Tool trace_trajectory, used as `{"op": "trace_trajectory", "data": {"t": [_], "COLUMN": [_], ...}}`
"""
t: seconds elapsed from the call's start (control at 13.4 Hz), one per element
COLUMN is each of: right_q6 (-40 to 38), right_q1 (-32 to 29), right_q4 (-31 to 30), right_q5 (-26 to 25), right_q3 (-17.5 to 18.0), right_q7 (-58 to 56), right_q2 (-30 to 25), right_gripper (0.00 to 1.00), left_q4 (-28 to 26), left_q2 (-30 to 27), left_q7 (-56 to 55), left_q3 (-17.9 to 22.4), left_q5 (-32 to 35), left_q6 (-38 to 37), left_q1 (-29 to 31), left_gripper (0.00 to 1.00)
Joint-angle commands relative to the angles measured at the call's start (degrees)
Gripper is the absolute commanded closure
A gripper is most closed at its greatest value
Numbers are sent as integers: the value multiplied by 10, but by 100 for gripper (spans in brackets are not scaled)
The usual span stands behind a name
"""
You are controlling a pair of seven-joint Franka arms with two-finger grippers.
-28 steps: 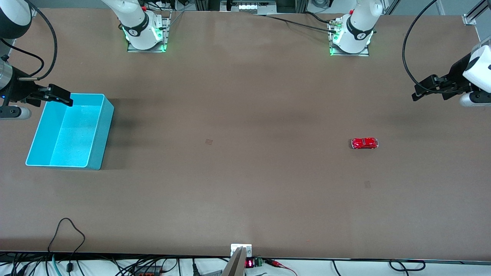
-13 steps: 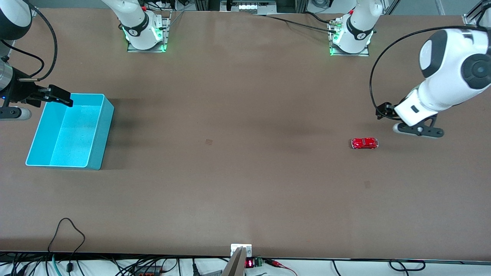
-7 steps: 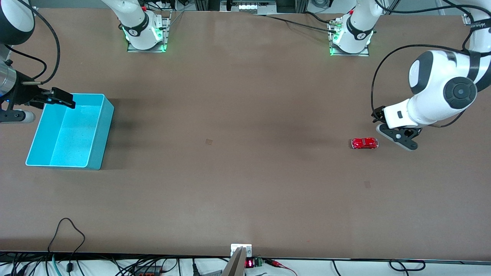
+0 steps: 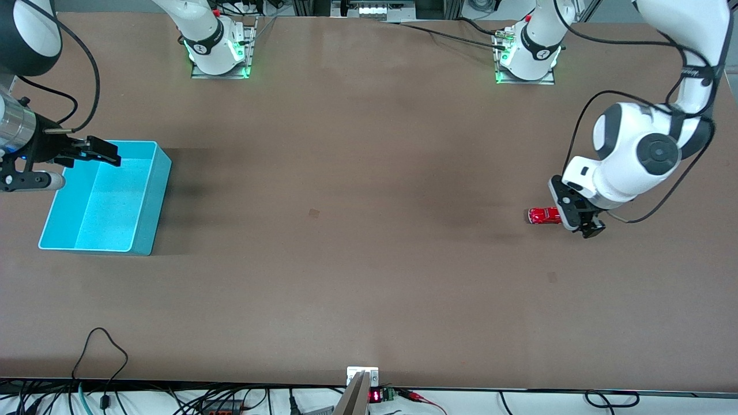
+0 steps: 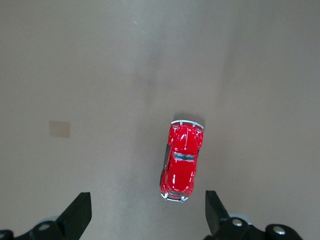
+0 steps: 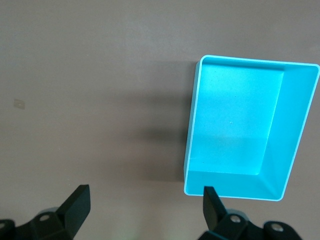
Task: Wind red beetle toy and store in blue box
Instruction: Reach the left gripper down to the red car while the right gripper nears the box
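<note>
The red beetle toy (image 4: 542, 215) lies on the brown table toward the left arm's end, a tiny glossy car with silvery bumpers. My left gripper (image 4: 576, 218) hangs just over one end of it, pointing down and open. In the left wrist view the red beetle toy (image 5: 181, 162) sits ahead of the left gripper (image 5: 148, 216), closer to one finger (image 5: 214, 211), untouched. The blue box (image 4: 98, 202) stands open-topped at the right arm's end. My right gripper (image 4: 92, 151) hovers open over the box's rim nearest the robot bases. The right wrist view shows the blue box (image 6: 235, 120) empty, beside the right gripper (image 6: 145, 210).
Two small tape marks lie on the table, one (image 4: 313, 212) near the middle and another (image 4: 552, 277) nearer the front camera than the toy. Cables and a small meter (image 4: 375, 396) run along the table's front edge. Both arm bases stand at the back edge.
The left arm has swung in from the table's end and come down over the toy. The right gripper has shifted slightly over the box's rim. The toy and box have not moved.
</note>
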Motion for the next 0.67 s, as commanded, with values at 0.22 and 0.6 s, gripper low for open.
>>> {"op": "trace_trajectory", "data": {"t": [0.22, 0.6], "right_q6": [-6, -9], "right_q1": [8, 15], "right_q4": [11, 11], "right_q5": [8, 8], "right_q3": [1, 1], "right_q7": [-5, -6], "right_q2": [18, 24], "right_gripper": [0, 0], "left_q4": [-62, -88], "left_q2": [21, 54], "left_q7": [35, 50], "left_q3": [-1, -2], "left_q5": [89, 93], "left_q6": [96, 172], "left_q1": [4, 34], "left_gripper": [0, 0]}}
